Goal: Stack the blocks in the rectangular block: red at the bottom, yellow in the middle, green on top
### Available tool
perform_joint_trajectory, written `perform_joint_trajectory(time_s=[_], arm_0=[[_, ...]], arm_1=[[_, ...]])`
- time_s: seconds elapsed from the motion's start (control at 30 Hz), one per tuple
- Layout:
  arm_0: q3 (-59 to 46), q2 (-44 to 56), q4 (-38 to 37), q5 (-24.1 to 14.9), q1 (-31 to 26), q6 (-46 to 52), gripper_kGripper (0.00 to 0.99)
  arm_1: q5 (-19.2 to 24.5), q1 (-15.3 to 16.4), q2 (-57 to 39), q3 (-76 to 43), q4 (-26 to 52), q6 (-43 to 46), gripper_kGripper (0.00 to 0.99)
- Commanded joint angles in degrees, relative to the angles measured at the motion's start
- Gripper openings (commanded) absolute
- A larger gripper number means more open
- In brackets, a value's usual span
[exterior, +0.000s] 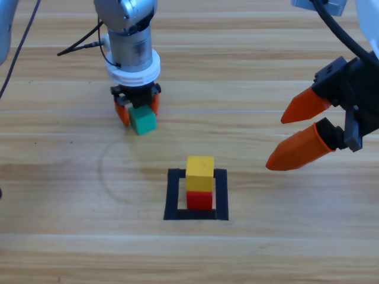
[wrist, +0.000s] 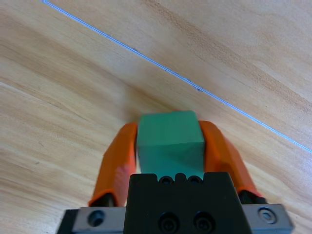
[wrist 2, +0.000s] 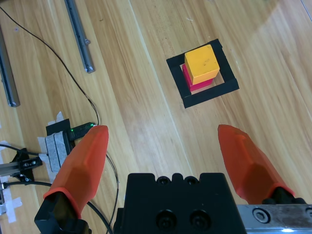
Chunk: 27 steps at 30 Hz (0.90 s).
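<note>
Left claw [exterior: 137, 110] points straight down at the table [exterior: 59, 195], and its two orange jaws are squeezed tight on the green block [exterior: 143, 120]. That block sits up the table and to the left of the black tape square [exterior: 172, 195]. The square lies down the picture and to the right of the claw, not far off. So the green block, I think, has to go up first, then across that way, then down.

Inside the square the yellow block [exterior: 200, 173] sits on the red block [exterior: 199, 200]. Two parts of the tower are done, and only the green top is missing. The left claw is the nearer one, and it already has the block, so this looks like its job.

Right claw [exterior: 299, 135] hangs over the right side of the table with its jaws wide apart and nothing in them. It seems to be waiting.

From above, I can see the green block, the square and the tower all at once. From the left wrist, I see only the green block [wrist: 170, 139] pinched between the jaws, with wood behind it. That view cannot see the tower at all. From the right wrist, I look down on the yellow block [wrist 2: 204, 63]. It sits a little turned and off to one side on the red block [wrist 2: 192, 80]. So the green block may need a soft, careful drop. The right wrist cannot see the green block.
</note>
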<state>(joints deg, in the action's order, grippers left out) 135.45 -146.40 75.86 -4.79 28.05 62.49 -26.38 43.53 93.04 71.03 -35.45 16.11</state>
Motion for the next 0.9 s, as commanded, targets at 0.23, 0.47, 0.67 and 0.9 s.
perform_joint_trajectory(time_s=[0.23, 0.47, 0.67, 0.9], arm_0=[[0.7, -2.8, 0.4, 2.2, -0.5, -1.1, 0.331], [0.8, -2.5, 0.6, 2.2, -0.2, -1.9, 0.256], [1.1, 2.8, 1.4, 2.3, -0.3, -12.0, 0.054], [1.0, 10.6, 4.9, 5.5, 3.8, -27.7, 0.0]], arm_1=[[-1.0, 1.3, 1.3, -2.0, 0.3, 0.2, 0.989], [-1.1, 1.3, 1.3, -2.0, 0.3, 0.2, 0.989], [-1.1, 1.3, 1.3, -2.0, 0.3, 0.2, 0.989], [-1.5, 1.3, 1.5, -2.0, 0.3, 0.2, 0.989]])
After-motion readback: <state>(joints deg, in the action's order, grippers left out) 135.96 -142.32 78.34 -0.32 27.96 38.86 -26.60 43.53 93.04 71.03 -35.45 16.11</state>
